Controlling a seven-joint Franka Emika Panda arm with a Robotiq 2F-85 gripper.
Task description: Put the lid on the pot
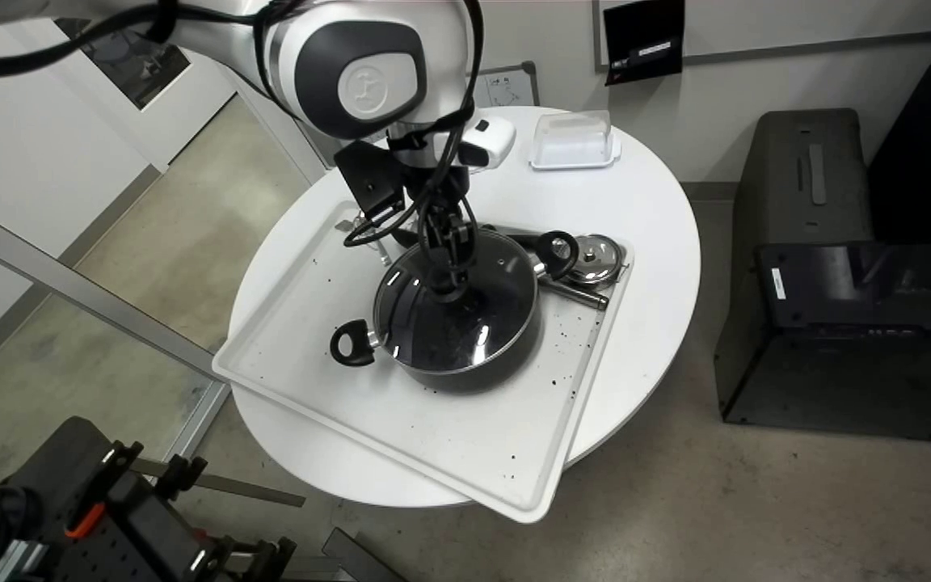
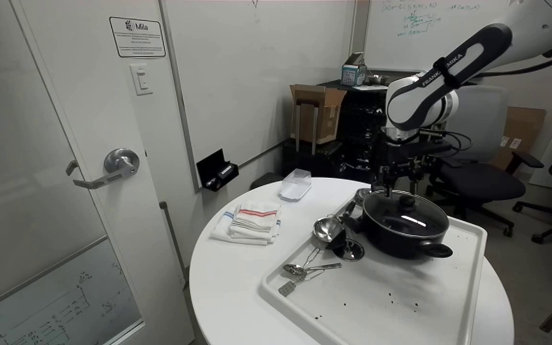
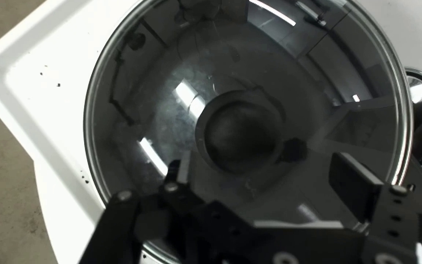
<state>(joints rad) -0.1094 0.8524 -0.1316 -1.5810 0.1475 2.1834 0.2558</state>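
The round glass lid (image 1: 425, 343) with a metal rim lies on the black pot (image 1: 498, 376), seated level around its rim as far as I can see. The lid (image 2: 415, 220) and pot (image 2: 388, 242) also show in an exterior view, with the black knob (image 2: 406, 201) upright. My gripper (image 2: 400, 188) is just above the lid, on the far side of the knob there. In the wrist view my gripper (image 3: 267, 168) has its fingers wide apart with nothing between them; the knob (image 3: 240, 135) lies beyond the fingertips over the lid (image 3: 141, 110).
The pot stands on a white tray (image 1: 449, 436) on a round white table (image 2: 237, 287). Shiny utensils (image 2: 295, 270), a small steel pan (image 2: 327, 229) and a small lid (image 1: 593, 255) lie close to the pot. Folded towels (image 2: 252, 223) and a clear box (image 2: 296, 186) stand outside the tray.
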